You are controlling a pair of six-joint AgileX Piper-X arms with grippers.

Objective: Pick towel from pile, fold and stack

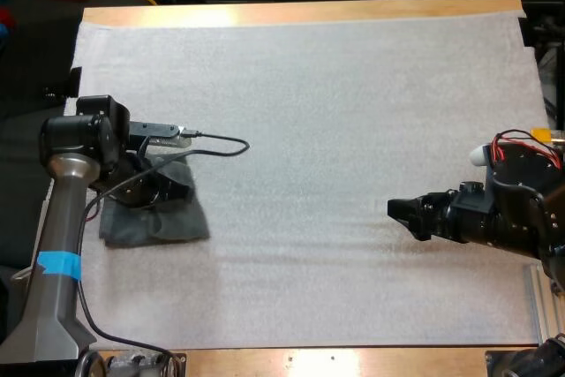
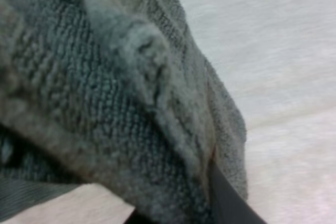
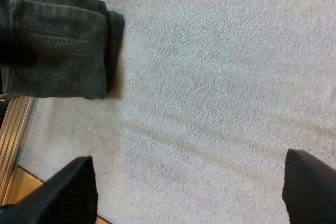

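High view: the towel (image 1: 163, 218) lies folded in a stack near the mat's (image 1: 335, 112) left edge, towards the near side, with a narrow strip of mat between it and that edge. The left gripper (image 1: 163, 184) is raised over its far part. In the left wrist view the cloth bunches up against a black finger (image 2: 226, 203) and a ridge of it runs between the fingers, so this gripper is pinching the towel.

The right gripper (image 1: 399, 212) hangs over bare mat right of centre, well apart from the towel. In the right wrist view its fingers (image 3: 73, 187) stand spread with nothing between them. The stack (image 3: 58, 45) lies folded at the mat's edge, just beside a metal rail (image 3: 16, 124).

Open mat runs from the towel across the middle and up to the far side, where a band of the desk (image 1: 300, 13) shows.

Count: one folded stack, two grippers. How many towels are in the stack I cannot tell.
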